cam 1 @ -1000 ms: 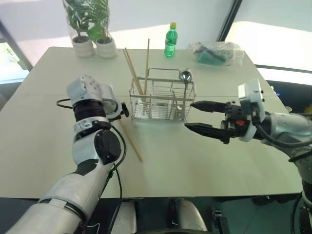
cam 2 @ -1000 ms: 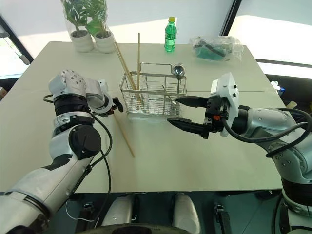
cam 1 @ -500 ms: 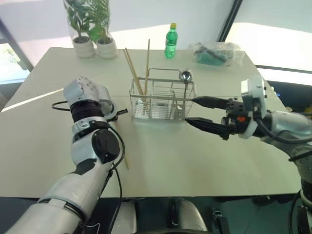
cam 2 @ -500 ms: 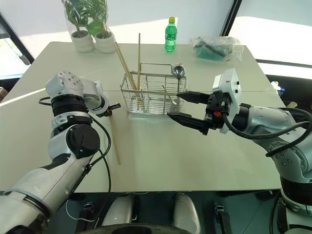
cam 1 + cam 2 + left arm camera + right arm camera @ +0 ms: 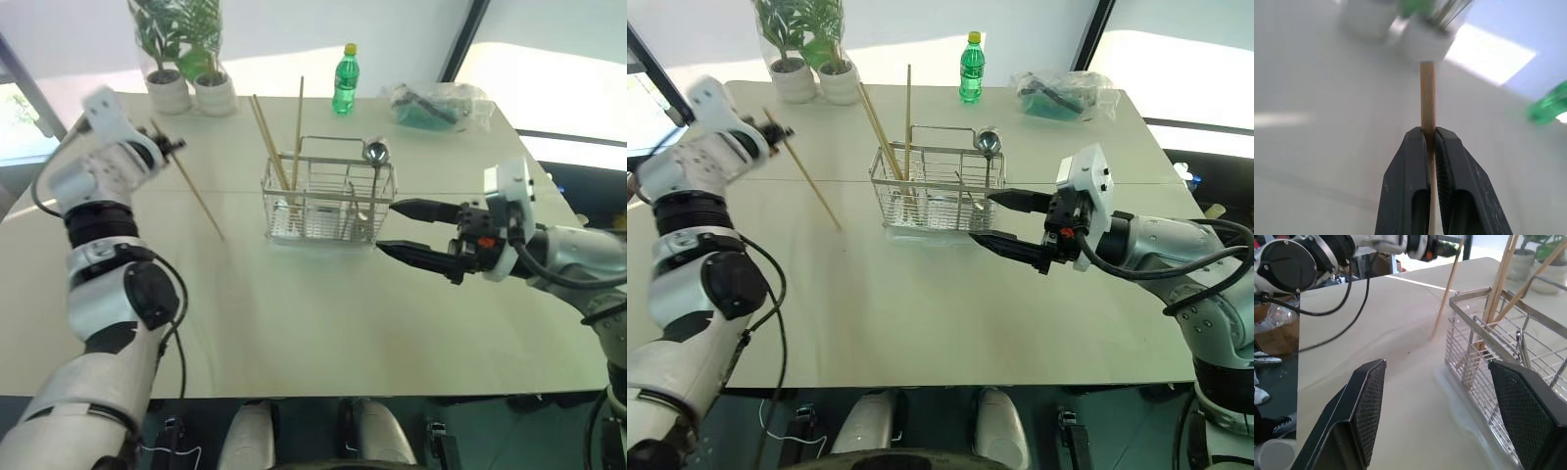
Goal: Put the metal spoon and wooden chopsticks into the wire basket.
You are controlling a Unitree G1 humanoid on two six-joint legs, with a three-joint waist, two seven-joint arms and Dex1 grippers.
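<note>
A: What is changing on the table (image 5: 323,323)?

B: The left arm is swinging up from the middle of the frame to the upper left. The left gripper (image 5: 165,145) is clamping a chopstick (image 5: 194,188) that was lying on the table a second ago; now it is hanging in the air, slanting down toward the basket (image 5: 327,202).

A: And the right gripper (image 5: 400,227)?

B: It is hovering just right of the basket, jaws spread and empty, as it was before.

A: What is already in the basket?

B: Three chopsticks (image 5: 275,149) are standing at its left end, and the spoon (image 5: 372,155) is sitting at its right end. So this stick looks like the last piece; it probably needs tipping upright and carrying over the rim.
</note>
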